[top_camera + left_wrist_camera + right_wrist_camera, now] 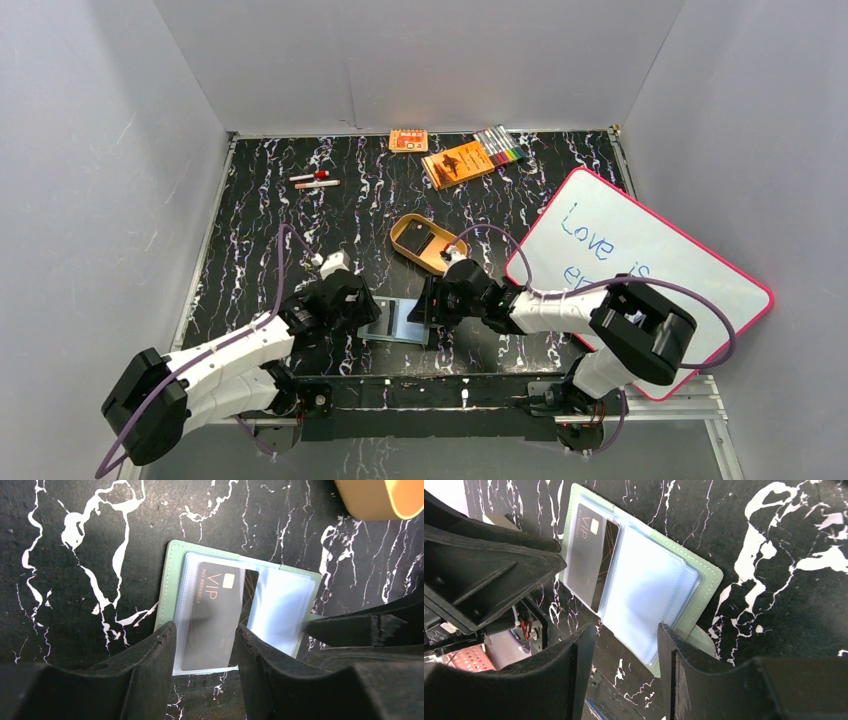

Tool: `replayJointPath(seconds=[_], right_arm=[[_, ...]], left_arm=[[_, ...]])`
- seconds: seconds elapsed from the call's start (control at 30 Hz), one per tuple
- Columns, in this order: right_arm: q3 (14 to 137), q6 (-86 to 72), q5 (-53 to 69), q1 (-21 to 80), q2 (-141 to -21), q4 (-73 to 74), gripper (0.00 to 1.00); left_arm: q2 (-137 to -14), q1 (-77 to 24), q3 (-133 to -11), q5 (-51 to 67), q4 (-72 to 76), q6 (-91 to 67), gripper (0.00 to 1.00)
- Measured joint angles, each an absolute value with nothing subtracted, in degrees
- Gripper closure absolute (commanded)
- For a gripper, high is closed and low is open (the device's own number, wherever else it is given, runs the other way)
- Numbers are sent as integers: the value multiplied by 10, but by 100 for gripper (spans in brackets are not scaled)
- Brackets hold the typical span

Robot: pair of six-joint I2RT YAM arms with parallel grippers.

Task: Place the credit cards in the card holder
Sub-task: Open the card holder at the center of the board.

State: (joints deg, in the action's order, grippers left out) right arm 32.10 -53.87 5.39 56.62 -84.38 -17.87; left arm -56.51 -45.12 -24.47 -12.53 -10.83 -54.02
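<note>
The sage-green card holder (397,323) lies open on the black marbled table between my two grippers. In the left wrist view its green edge (170,580) frames pale blue sleeves. A black credit card (212,595) marked VIP sits slightly tilted, partly under the left clear sleeve. It also shows in the right wrist view (586,555). My left gripper (205,640) is open, its fingers straddling the near edge of that sleeve. My right gripper (624,647) is open and empty, its fingers over the right sleeves (649,585). A dark flat card-like thing (425,241) lies in the tan tray.
The tan oval tray (405,236) stands just behind the card holder. A pink-edged whiteboard (640,260) lies at the right. An orange booklet (458,163), markers (500,147), a small orange box (408,140) and two pens (315,180) lie at the back.
</note>
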Motion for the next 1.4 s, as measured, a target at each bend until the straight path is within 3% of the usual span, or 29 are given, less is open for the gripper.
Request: replayJointPath(seconds=[0.3, 1.4], right_arm=[[322, -534, 28, 566, -784, -168, 41], [345, -554, 110, 551, -919, -242, 42]], left_arm=[[-548, -451, -231, -123, -90, -551, 59], [-593, -451, -191, -54, 31, -566, 67]])
